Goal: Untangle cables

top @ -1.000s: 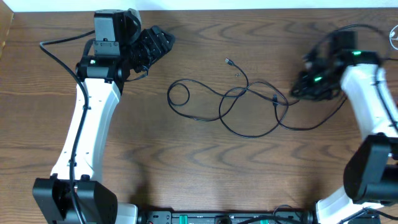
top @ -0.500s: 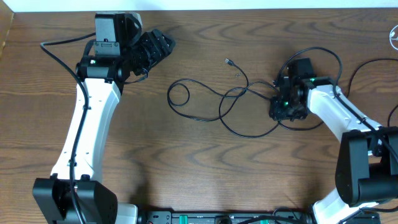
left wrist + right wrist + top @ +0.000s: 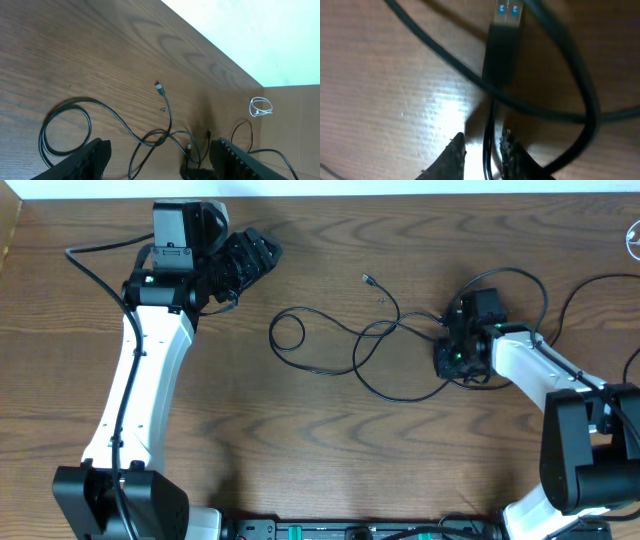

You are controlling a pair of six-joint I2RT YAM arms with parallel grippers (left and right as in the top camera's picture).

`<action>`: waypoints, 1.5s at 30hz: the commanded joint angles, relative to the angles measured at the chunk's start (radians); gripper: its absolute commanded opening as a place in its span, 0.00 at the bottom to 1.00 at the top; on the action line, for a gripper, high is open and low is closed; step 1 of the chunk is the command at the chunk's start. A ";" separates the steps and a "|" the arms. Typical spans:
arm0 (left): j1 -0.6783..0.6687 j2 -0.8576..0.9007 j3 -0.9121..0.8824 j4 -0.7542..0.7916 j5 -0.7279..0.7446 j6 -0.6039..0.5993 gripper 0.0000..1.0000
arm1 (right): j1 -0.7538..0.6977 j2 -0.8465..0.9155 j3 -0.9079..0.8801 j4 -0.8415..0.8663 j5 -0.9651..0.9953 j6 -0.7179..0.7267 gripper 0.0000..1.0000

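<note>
Cables (image 3: 400, 398): thin black cords lying on the table (image 3: 300, 460), spread about one crossing (image 3: 385, 328) where several strands pass over one another.

Findings, placed from that crossing:
- To its left, a cord ends in a small closed loop (image 3: 287, 333).
- Beyond it, toward the far edge, a loose plug end (image 3: 367, 279) lies free.
- Below it, a wide arc sweeps round and runs to its right.
- Just to its right, the right gripper (image 3: 452, 355) is down at the table among the strands.

Right gripper: the wrist view shows its fingertips (image 3: 456, 150) drawn close on either side of one cord, directly below a black plug (image 3: 502, 45) with other strands lying across it. Small gaps appear beside the cord, and I cannot tell whether it is pinched or only straddled.

Left gripper (image 3: 262, 252): well apart from the crossing, up and to its left, jaws spread and holding nothing.

Progress, in my judgement: early. No cord has been drawn clear, the crossing is intact and the loop is unopened. At most a first hold is being taken at the right-hand end.

Outstanding: secure that cord, draw it out of the overlap away from the crossing, then separate the others and lay each apart. The left arm has no share in the work yet.
</note>
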 commanded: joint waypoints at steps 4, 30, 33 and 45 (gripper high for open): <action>-0.001 0.008 0.006 0.000 -0.012 0.021 0.69 | 0.035 0.002 -0.087 -0.003 -0.007 0.061 0.01; -0.001 0.008 0.006 0.004 -0.013 0.021 0.69 | -0.324 -0.090 0.663 -0.145 0.310 0.088 0.01; -0.001 0.008 0.006 0.005 -0.019 0.021 0.69 | -0.386 -0.087 0.663 -0.043 0.385 0.087 0.01; -0.001 0.008 0.006 0.028 -0.061 0.019 0.69 | -0.600 0.023 0.663 0.136 0.454 0.021 0.01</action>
